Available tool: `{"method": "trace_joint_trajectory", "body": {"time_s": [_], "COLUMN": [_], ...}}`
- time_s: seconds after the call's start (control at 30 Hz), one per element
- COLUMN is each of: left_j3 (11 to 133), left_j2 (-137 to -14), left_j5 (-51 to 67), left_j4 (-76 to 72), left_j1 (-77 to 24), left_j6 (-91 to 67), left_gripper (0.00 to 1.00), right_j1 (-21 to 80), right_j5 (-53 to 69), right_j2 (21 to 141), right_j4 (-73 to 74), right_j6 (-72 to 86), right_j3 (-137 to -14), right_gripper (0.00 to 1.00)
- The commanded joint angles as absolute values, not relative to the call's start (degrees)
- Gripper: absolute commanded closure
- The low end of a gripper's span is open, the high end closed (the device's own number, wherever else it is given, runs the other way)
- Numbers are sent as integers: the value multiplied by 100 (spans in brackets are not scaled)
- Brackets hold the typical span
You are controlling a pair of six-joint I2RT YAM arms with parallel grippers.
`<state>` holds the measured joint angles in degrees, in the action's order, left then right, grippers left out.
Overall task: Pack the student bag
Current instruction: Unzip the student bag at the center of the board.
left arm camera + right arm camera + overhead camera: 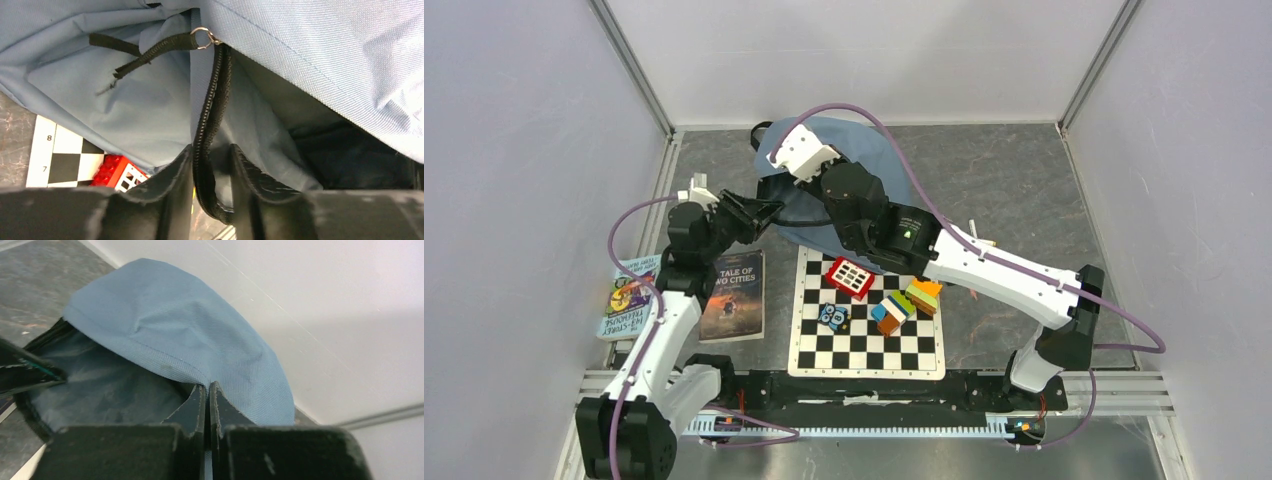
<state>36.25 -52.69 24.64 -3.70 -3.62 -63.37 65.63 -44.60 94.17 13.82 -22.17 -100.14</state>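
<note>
The student bag (874, 145) is dusty blue and lies at the back of the table, its mouth held open. My right gripper (207, 386) is shut on the blue fabric of the upper flap (200, 340) and holds it up above the dark inside (105, 390). My left gripper (769, 211) is at the bag's left rim. In the left wrist view its fingers (211, 147) stand part-way apart round the black zipper edge (210, 115). The zipper lies against one finger, with a gap to the other. A metal zipper ring (202, 37) hangs above.
A chessboard (824, 352) lies in front of the bag, carrying a red block (850, 277), striped coloured blocks (892, 311) and a small blue piece (833, 317). Two books (736, 295) (629, 297) lie at the left. Walls enclose the table on three sides.
</note>
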Motion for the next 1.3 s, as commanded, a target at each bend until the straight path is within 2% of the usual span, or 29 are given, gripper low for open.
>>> {"method": "trace_joint_trajectory", "body": {"time_s": [0.0, 0.07, 0.13, 0.33, 0.6, 0.87, 1.0, 1.07, 1.1, 1.13, 1.2, 1.27], "left_j3": [3308, 2954, 2749, 2681, 2862, 2680, 2625, 2710, 2748, 2774, 2855, 3026], "left_j2": [-5134, -5034, -5033, -5158, -4836, -4830, -4740, -4682, -4651, -4623, -4569, -4504], "left_j5": [2366, 2159, 2024, 1681, 1413, 1366, 1414, 1390, 1389, 1416, 1488, 1406], "left_j4": [-740, -863, -805, -177, 661, 1001, 998, 1111, 1144, 1167, 1209, 1474], "left_j1": [-356, -358, -351, -202, 257, 453, 481, 482, 483, 491, 492, 492], "left_j6": [-6557, -6790, -6804, -6415, -5911, -5728, -5653, -5548, -5537, -5528, -5467, -5251], "left_gripper": [77, 93, 98, 98, 98, 98, 98, 92, 83, 70, 32, 13], "right_j1": [6575, 6530, 6366, 5732, 4734, 4405, 4391, 4389, 4397, 4392, 4400, 4394], "right_j5": [-5979, -6308, -6364, -6041, -5445, -5193, -4773, -4269, -3915, -3681, -3422, -3214], "right_j2": [9154, 9210, 9392, 9684, 9605, 9565, 9284, 9078, 9001, 8931, 8783, 8594], "right_j4": [-171, -888, -963, -912, -824, -762, -651, -551, -425, -262, -88, -46], "right_j6": [-2866, -3415, -3627, -3775, -3125, -2669, -2295, -2175, -2124, -2022, -1824, -1700], "right_j3": [-9681, -9610, -9939, -10635, -11033, -10997, -10608, -10317, -10244, -10186, -10020, -9748], "right_gripper": [100, 100, 100, 100, 100, 100, 100, 100, 100, 100, 100, 100]}}
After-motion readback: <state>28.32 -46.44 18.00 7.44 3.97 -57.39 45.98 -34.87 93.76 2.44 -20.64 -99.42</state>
